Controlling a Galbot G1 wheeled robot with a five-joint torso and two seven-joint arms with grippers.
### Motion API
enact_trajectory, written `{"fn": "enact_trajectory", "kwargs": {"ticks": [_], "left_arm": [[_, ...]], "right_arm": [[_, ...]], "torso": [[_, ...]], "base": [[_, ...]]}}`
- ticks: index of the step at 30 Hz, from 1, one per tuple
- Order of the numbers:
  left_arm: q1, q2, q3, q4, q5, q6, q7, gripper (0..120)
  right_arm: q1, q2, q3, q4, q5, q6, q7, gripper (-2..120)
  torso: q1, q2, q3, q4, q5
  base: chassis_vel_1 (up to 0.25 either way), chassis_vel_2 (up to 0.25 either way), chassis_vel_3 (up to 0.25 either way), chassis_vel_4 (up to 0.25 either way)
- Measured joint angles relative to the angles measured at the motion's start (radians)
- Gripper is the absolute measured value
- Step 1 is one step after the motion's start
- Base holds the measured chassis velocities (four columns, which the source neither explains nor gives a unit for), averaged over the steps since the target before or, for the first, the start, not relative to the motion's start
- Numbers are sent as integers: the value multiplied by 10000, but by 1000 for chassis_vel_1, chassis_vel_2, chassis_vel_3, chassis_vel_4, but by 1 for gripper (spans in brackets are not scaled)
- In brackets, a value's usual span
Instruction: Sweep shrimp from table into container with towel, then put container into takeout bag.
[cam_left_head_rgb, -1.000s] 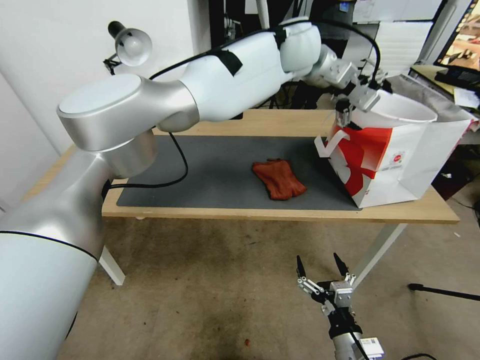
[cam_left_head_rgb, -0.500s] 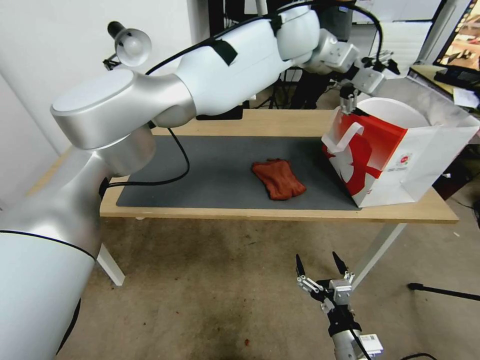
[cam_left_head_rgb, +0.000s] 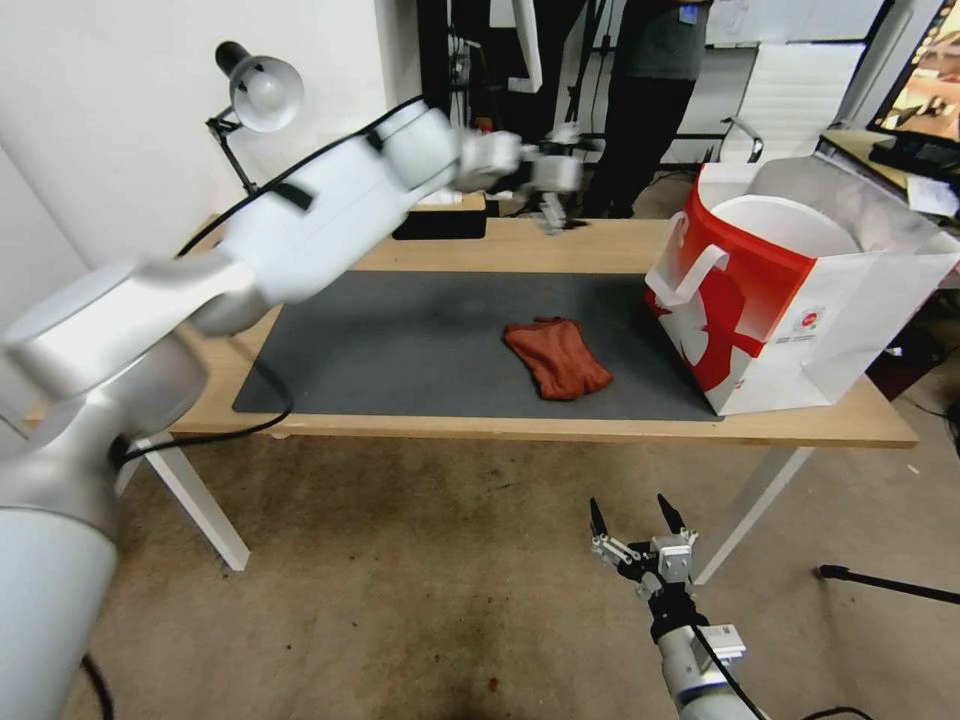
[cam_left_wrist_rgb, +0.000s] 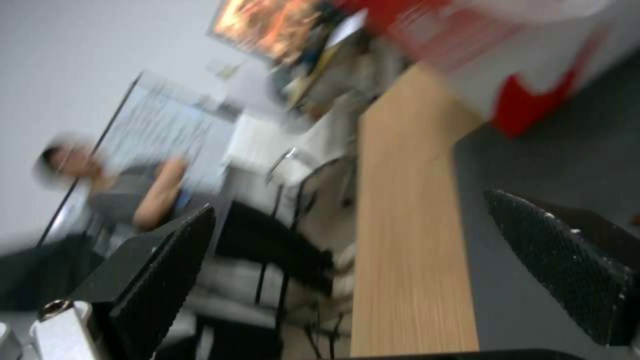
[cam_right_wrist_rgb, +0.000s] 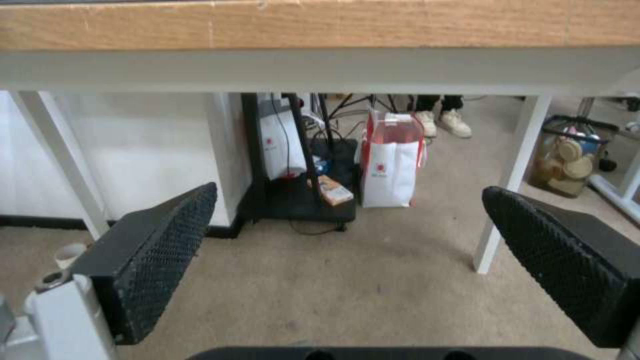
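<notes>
Withdrawing: left gripper (cam_left_head_rgb: 553, 190), formerly at the takeout bag's rim, now well apart from it, above the table's far edge at about 12 o'clock of the towel; arm blurred, stretched across from 9 o'clock.
Left claw: wide open, empty, as the left wrist view shows, with one black ridged finger (cam_left_wrist_rgb: 560, 270) over the dark mat and table strip.
Takeout bag (cam_left_head_rgb: 790, 320): red and white, upright at the 3 o'clock end of the table (cam_left_head_rgb: 560, 428), resting partly on the grey mat (cam_left_head_rgb: 400, 350); place unchanged.
Container (cam_left_head_rgb: 785, 225): white, round, seated inside the bag, its rim showing at the open top; half a second ago the claw was just beside it.
Towel (cam_left_head_rgb: 557, 357): rust-red, crumpled, on the mat near the bag at its 9 o'clock; unmoved.
Right gripper (cam_left_head_rgb: 640, 530): below the table's front edge at 6 o'clock, pointing up, fingers spread, holding nothing.
Right wrist view: table underside, white legs, a second small bag on the floor.
Shrimp: cannot tell.
</notes>
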Motion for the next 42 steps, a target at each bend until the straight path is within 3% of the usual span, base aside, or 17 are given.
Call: {"fn": "enact_trajectory", "kwargs": {"ticks": [1,4,5,7,8,9,13,15,16,18,19,24,25,28,30,33,42], "left_arm": [[0,0,0,0,0,0,0,100],[1479,1241,-439,-2306,-1734,1566,-3081,100],[1479,1241,-439,-2306,-1734,1566,-3081,100],[2724,1983,-1431,-3918,-2696,2511,-4581,100],[2724,1983,-1431,-3918,-2696,2511,-4581,100],[3460,2386,-2103,-4562,-3077,2864,-5186,100],[4907,3140,-3541,-5334,-3313,2942,-5918,100],[5073,3224,-3716,-5442,-3348,2941,-5995,100],[5855,3595,-4439,-6012,-3533,2941,-6361,100],[6288,3800,-4775,-6426,-3638,2938,-6590,100],[7119,4102,-5389,-7162,-3899,2949,-7000,100],[8901,4371,-6820,-8169,-4019,2977,-7397,100],[9705,4441,-7424,-8490,-3857,2926,-7530,100],[10818,4433,-8274,-8803,-3422,2771,-7543,100],[12399,4087,-9376,-9171,-3143,2677,-7440,100],[12986,3889,-9741,-9302,-3005,2633,-7360,100],[17299,1404,-12148,-9877,-1357,1406,-6487,100]], "right_arm": [[0,0,0,0,0,0,0,100],[-217,2,22,205,6,-10,4,100],[-217,2,22,205,6,-10,4,100],[-379,29,44,397,-10,-9,1,100],[-379,29,44,397,-10,-9,1,100],[-393,33,46,426,-22,-9,2,100],[-349,24,-22,412,-43,-58,4,100],[-354,25,-28,415,-46,-62,4,100],[-425,33,-29,470,-57,-70,6,100],[-490,46,-22,527,-66,-70,6,100],[-609,62,-3,665,-77,-65,0,100],[-769,101,44,902,-122,-32,-30,100],[-812,116,45,980,-140,-12,-55,100],[-816,126,25,1036,-156,4,-89,100],[-787,110,4,1056,-161,6,-132,100],[-786,104,0,1058,-161,12,-149,100],[-735,35,61,1246,-92,446,-388,100]], "torso": [[0,0,0,0,0],[1,0,1,-3,-5],[1,0,1,-3,-5],[-1,1,0,-7,-5],[-1,1,0,-7,-5],[-2,1,-2,-4,0],[0,0,-1,1,-1],[0,0,0,1,0],[0,0,0,2,-2],[0,1,-1,0,-1],[-2,1,-1,-4,4],[-2,1,-1,-5,-1],[-2,1,-1,-1,0],[-2,1,-2,-1,1],[-2,1,0,-4,0],[-1,1,0,-3,-1],[-2,1,0,1,3]], "base": [[0,0,0,0],[0,0,0,0],[0,0,0,0],[0,0,0,0],[0,0,0,0],[0,0,0,0],[0,0,0,0],[0,0,0,0],[0,0,0,0],[0,0,0,0],[0,0,0,0],[0,0,0,0],[0,0,0,0],[0,0,0,0],[0,0,0,0],[0,0,0,0],[0,0,0,0]]}}
